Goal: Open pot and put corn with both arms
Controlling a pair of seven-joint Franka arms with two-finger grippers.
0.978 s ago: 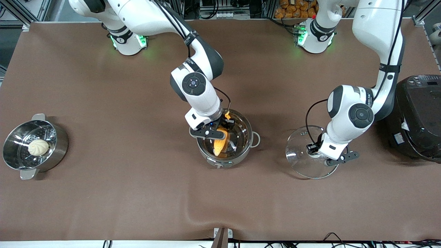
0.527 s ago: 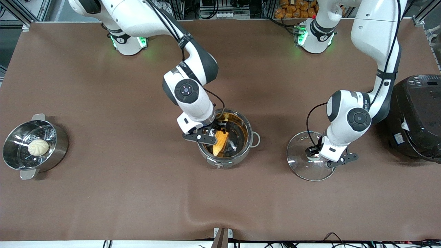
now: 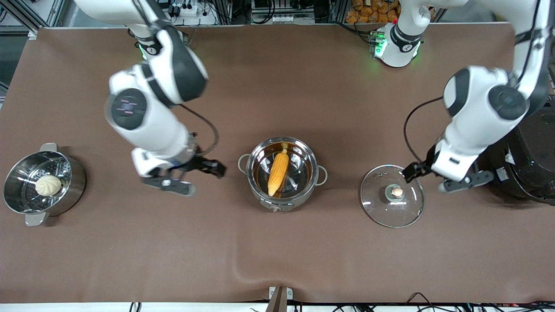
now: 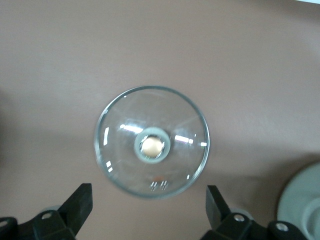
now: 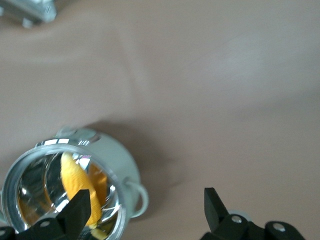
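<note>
The steel pot [image 3: 303, 196] stands open in the middle of the table, and the corn [image 3: 278, 167] lies inside it. It also shows in the right wrist view [image 5: 118, 165] with the corn [image 5: 75, 181]. The glass lid [image 3: 381, 208] lies on the table beside the pot, toward the left arm's end, with its copper knob [image 3: 396, 191] up. My right gripper [image 3: 211, 167] is open and empty, up over bare table beside the pot [image 5: 146, 205]. My left gripper [image 3: 414, 170] is open and empty above the lid's edge [image 4: 148, 202]; the lid [image 4: 117, 150] lies below it.
A steel steamer pot [image 3: 26, 208] with a pale bun [image 3: 47, 185] stands at the right arm's end of the table. A big black cooker [image 3: 531, 147] stands at the left arm's end, close to the left arm.
My right gripper let go of the corn, rose out of the pot and moved toward the right arm's end. My left gripper released the lid knob and lifted toward the cooker.
</note>
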